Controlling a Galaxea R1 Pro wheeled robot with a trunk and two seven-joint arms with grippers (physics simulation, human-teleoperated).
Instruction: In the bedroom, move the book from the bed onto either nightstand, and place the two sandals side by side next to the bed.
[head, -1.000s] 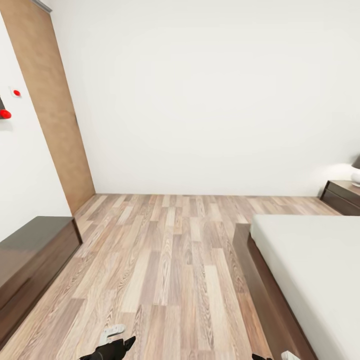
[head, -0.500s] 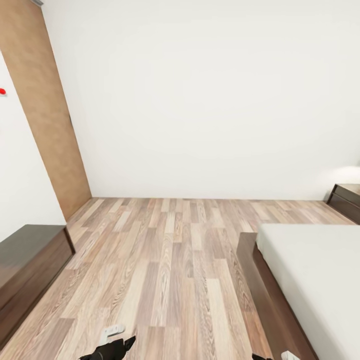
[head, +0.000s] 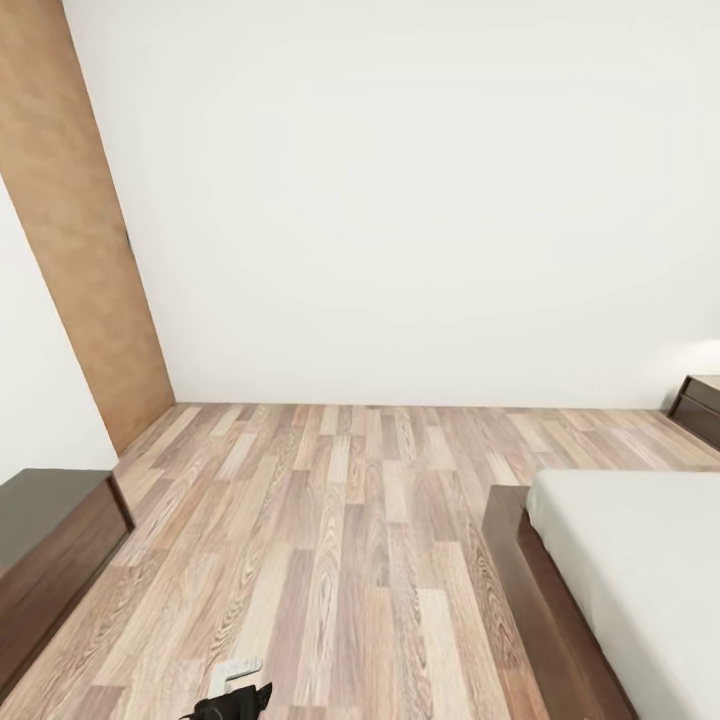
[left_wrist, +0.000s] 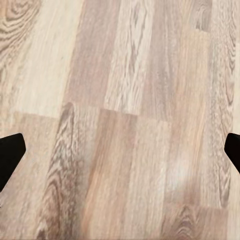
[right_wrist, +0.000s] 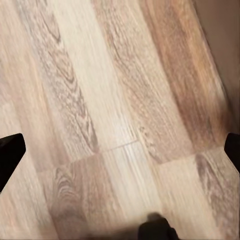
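I am in the bedroom, facing a white wall across a light wood-plank floor (head: 340, 530). The bed (head: 640, 560), an off-white mattress on a dark brown platform, fills the lower right of the head view. A corner of a dark nightstand (head: 703, 405) shows at the right edge, by the wall. The book and the two sandals are out of view. My left gripper (head: 238, 700) pokes in at the bottom edge. Over bare planks its black fingertips (left_wrist: 10, 152) stand wide apart, open and empty. The right gripper (right_wrist: 120, 150) is likewise open over the floor.
A brown wooden door (head: 80, 230) stands at the left wall. A long low dark dresser (head: 50, 540) runs along the lower left. Open floor lies between dresser and bed. A dark blurred shape (right_wrist: 157, 230) shows at the edge of the right wrist view.
The camera has moved: the bed, nightstand and dresser have slid toward the picture's edges. The red marks on the left wall and the lamp have left the view.
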